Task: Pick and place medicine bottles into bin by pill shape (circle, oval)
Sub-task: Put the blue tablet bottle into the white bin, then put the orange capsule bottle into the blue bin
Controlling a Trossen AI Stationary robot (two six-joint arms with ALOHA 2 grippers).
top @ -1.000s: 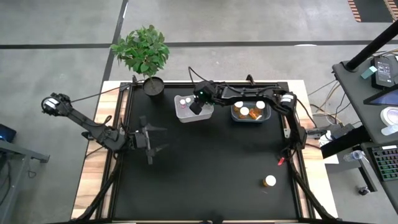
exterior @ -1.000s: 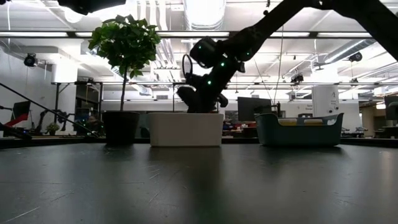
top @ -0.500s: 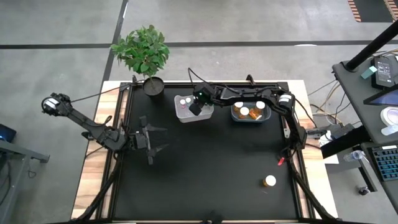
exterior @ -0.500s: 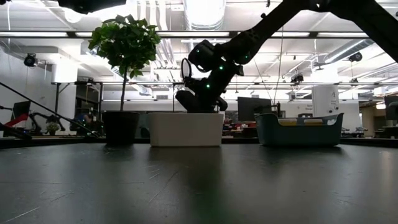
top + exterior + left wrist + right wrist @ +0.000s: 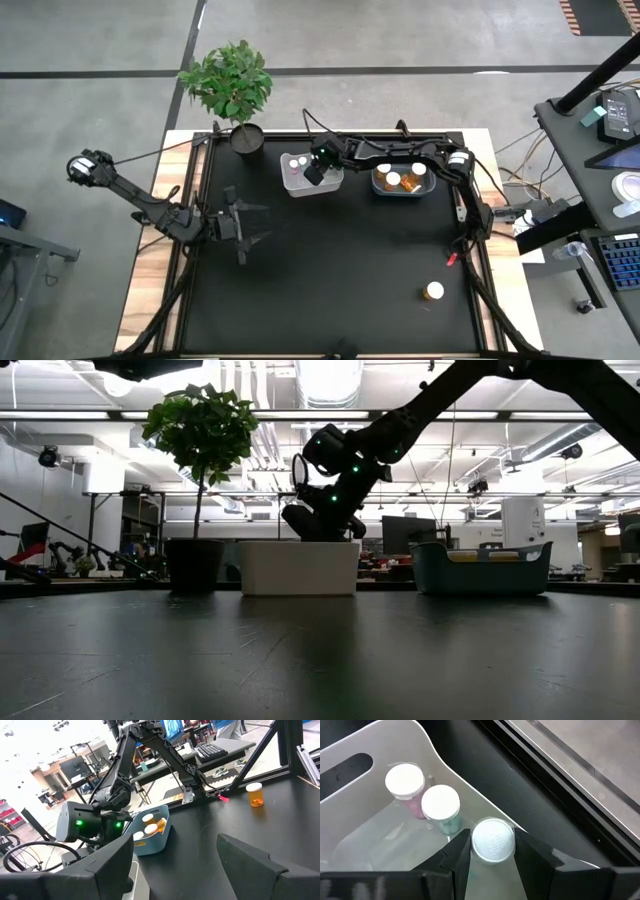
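Since earlier: nothing has shifted — your right gripper still hovers over the white plastic bin.
Grip: fingers closed on a white-capped bottle.
Hidden: its body — under the cap.
Left gripper: spread, empty.

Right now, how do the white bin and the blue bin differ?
The white bin holds small clear bottles with white caps; the blue bin holds amber bottles with white caps. The right tool, shut on a white-capped bottle, hangs over the white bin; no tool is over the blue bin. In the low view the white bin has straight walls, the blue bin flared ones. Both stand at the table's far edge.
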